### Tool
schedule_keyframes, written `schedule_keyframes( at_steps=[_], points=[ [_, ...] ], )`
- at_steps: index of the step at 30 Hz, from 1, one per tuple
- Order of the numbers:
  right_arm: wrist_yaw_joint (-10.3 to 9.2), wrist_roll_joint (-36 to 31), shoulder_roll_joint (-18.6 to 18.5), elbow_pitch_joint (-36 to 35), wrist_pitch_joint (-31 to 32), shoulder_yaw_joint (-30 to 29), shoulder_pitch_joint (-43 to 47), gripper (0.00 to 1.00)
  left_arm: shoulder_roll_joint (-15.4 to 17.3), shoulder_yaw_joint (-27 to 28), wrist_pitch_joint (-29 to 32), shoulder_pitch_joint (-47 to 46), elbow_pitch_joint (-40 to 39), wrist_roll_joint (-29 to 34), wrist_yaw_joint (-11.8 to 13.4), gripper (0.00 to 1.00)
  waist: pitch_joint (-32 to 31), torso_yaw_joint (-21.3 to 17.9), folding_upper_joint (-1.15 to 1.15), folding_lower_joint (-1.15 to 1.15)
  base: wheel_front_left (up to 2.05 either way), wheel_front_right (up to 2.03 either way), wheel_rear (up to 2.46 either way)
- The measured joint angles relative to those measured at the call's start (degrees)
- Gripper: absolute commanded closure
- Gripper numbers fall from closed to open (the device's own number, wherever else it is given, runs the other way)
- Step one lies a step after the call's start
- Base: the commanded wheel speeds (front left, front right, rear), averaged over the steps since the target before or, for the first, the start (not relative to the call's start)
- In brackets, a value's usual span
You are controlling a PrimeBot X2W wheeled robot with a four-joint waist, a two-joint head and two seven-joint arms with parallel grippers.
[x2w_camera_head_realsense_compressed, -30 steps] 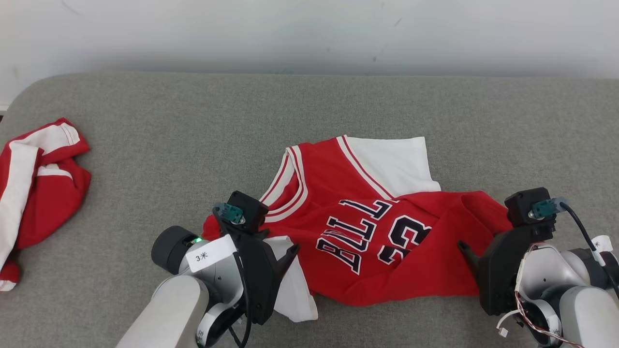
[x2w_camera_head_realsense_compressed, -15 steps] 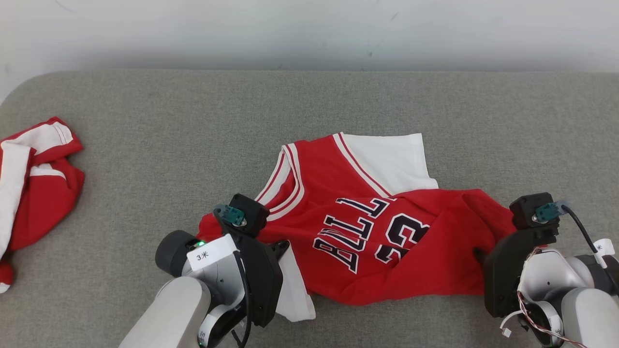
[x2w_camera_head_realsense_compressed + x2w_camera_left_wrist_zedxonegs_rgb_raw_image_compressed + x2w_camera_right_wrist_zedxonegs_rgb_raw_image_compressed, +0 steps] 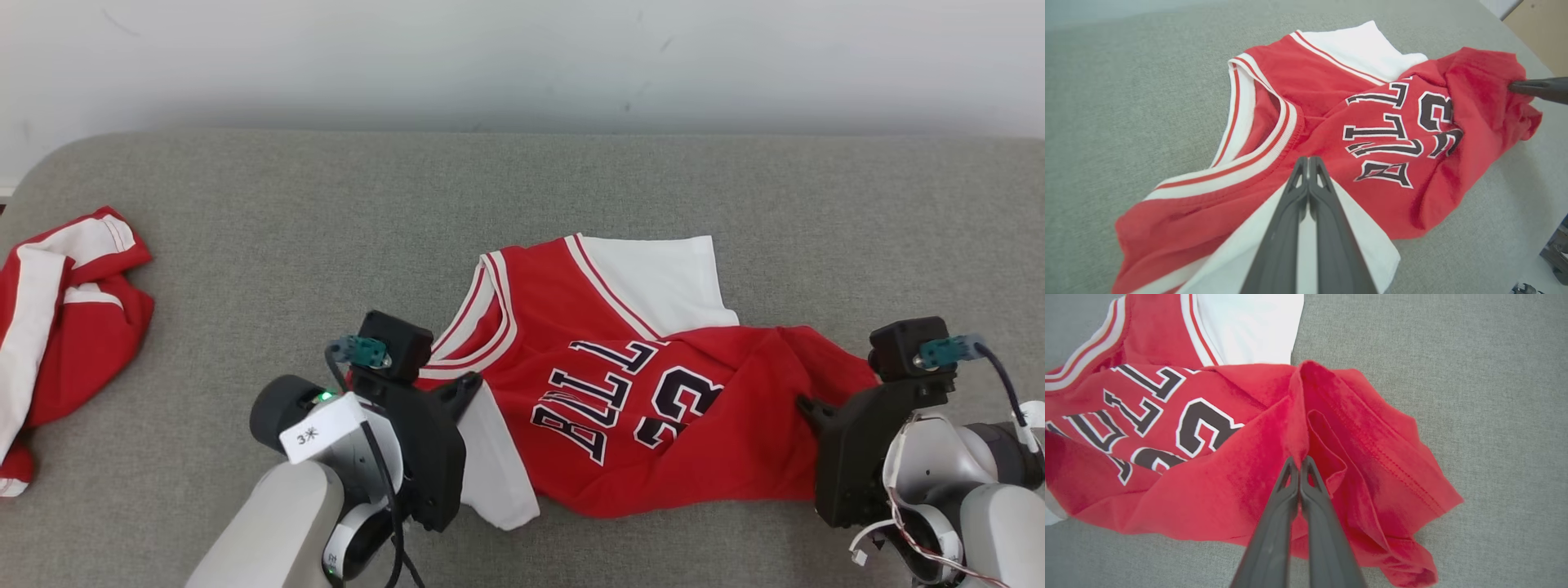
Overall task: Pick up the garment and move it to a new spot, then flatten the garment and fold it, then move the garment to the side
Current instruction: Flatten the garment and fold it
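Observation:
A red jersey [image 3: 620, 392] with white panels and black lettering lies crumpled on the grey padded surface [image 3: 522, 196], collar end to the left and hem end to the right. My left gripper [image 3: 467, 390] is shut on the jersey's cloth near the shoulder, where red meets the white panel. In the left wrist view its fingers [image 3: 1290, 212] meet on that red and white cloth [image 3: 1331, 122]. My right gripper [image 3: 807, 406] is shut on a raised red fold at the hem end. The right wrist view shows the pinched ridge of the jersey [image 3: 1298, 416] rising from the gripper [image 3: 1299, 460].
A second red and white garment [image 3: 65, 310] lies bunched at the surface's far left edge. A pale wall [image 3: 522, 57] runs behind the surface. My right gripper's dark finger [image 3: 1535, 87] enters the left wrist view from the right.
Both grippers went from open to shut on the jersey. The left gripper shifted slightly left with the cloth. The head camera also moved a little.

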Motion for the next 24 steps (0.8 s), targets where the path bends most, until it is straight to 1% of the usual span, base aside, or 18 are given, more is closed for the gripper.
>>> schedule_keyframes(
  at_steps=[1,2,7,10,12,15,19,24],
  points=[
    [0.00,0.7,0.0,-0.3,-0.3,-0.2,0.0,1.00,0.0,0.5,-1.0,0.0,-0.4,0.0,0.4,1.00,-0.1,0.0,0.00,0.00,0.00,0.00,0.00],
    [0.00,2.7,0.0,-0.8,-1.1,-0.5,0.0,1.00,0.0,1.1,-2.3,0.0,-1.0,0.0,1.1,1.00,-0.4,0.1,0.00,0.00,0.00,0.00,0.00],
    [0.00,9.0,0.0,-1.4,-4.7,-2.2,-0.5,1.00,-0.1,3.5,-7.1,-0.4,-2.9,0.1,2.8,1.00,-1.2,0.0,0.00,0.00,0.00,0.00,0.00],
    [0.00,13.2,0.0,-0.6,-7.2,-3.6,-2.4,1.00,-0.4,5.2,-10.3,-1.2,-3.8,0.1,4.1,1.00,-1.7,-0.1,0.00,0.00,0.00,0.00,0.00],
    [0.00,14.8,0.0,0.4,-8.6,-4.5,-3.8,1.00,-0.7,6.5,-12.5,-2.0,-4.2,0.4,5.1,1.00,-1.9,-0.2,0.00,0.00,0.00,0.00,0.00],
    [-0.01,16.3,0.0,2.3,-10.7,-6.0,-7.2,1.00,-1.3,8.0,-15.0,-3.7,-4.2,0.3,6.3,1.00,-1.8,-0.2,0.00,0.00,0.00,0.00,0.00],
    [-0.01,18.7,0.0,5.5,-12.4,-6.5,-13.4,1.00,-1.5,10.1,-17.3,-7.3,-3.6,0.0,6.7,1.00,-1.0,-0.4,0.00,0.00,0.00,0.00,0.00],
    [-0.01,24.1,0.0,11.1,-15.5,-7.5,-24.0,1.00,-1.5,12.3,-20.2,-15.3,-2.2,0.3,7.2,1.00,1.3,-0.7,0.00,0.00,0.00,0.00,0.00]
  ],
)
